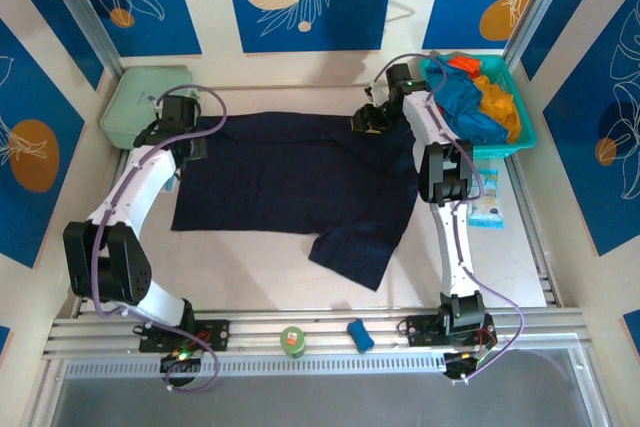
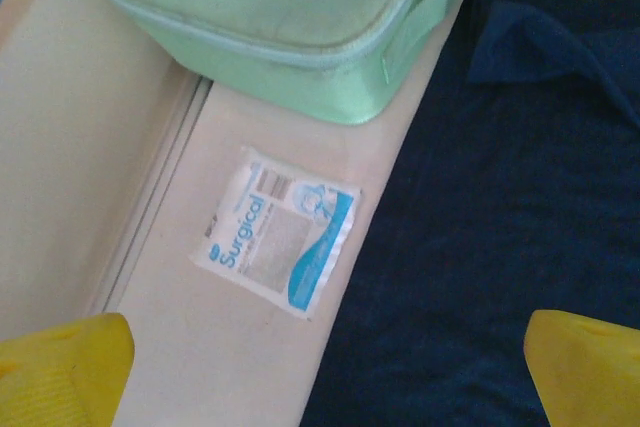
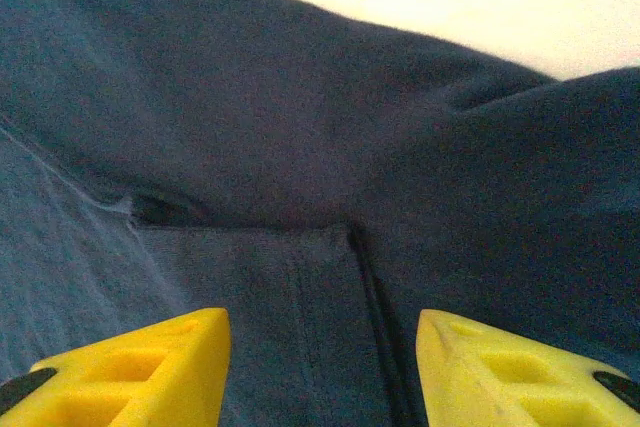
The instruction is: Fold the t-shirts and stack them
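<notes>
navy t-shirt point(image 1: 290, 182): soft matt cloth, fine knit
green box point(image 2: 290, 27): soft fabric, matt
packet point(image 2: 280, 232): glossy printed film
surface point(image 2: 250, 367): smooth, matt

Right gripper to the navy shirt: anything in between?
Nothing visible. The right gripper sits directly over the navy t-shirt at its far right edge, jaws apart, with only bare cloth below it.

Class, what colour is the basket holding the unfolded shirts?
Teal; the basket shows best in the top external view.
</notes>
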You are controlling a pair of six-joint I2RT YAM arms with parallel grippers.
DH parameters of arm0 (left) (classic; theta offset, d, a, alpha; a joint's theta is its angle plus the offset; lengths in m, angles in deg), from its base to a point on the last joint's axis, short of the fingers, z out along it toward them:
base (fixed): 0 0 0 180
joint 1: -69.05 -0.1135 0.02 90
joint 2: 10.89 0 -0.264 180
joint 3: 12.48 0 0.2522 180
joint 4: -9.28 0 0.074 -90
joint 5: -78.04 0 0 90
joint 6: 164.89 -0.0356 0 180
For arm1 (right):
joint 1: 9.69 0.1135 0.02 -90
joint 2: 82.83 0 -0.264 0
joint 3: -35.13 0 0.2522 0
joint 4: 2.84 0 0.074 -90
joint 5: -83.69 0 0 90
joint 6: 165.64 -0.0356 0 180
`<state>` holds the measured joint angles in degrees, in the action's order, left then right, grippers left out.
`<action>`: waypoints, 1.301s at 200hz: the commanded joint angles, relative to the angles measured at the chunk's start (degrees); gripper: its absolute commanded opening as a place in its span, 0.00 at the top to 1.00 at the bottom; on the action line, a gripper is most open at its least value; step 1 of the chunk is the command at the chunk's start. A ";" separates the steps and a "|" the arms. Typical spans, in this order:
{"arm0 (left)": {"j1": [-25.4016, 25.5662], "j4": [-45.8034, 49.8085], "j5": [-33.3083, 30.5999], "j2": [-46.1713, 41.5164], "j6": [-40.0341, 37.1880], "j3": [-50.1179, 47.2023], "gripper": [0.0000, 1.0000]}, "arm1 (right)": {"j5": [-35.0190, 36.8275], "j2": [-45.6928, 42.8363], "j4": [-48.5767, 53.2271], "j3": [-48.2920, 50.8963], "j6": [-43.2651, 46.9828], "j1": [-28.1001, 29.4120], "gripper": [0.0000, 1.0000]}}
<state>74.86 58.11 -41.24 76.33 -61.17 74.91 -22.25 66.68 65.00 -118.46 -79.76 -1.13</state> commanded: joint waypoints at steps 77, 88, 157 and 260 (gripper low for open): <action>0.35 1.66 1.45 -2.22 2.25 -1.53 0.00 | -4.02 4.25 4.66 -5.22 -1.87 1.17 0.47; 0.35 1.65 1.53 -1.97 2.30 -1.64 0.01 | -3.92 4.62 5.19 -5.58 -2.02 1.37 0.47; 0.37 1.62 1.49 -2.55 2.28 -1.99 0.01 | -4.87 3.15 5.54 -5.32 -2.38 1.86 0.68; 0.38 0.81 2.01 -3.20 2.42 -3.79 0.01 | -8.65 -9.91 -1.80 13.71 -8.84 4.84 0.81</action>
<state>74.88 58.68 -40.45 74.47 -59.88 72.31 -27.70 61.72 66.09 -110.59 -85.22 2.04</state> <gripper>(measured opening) 0.994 0.190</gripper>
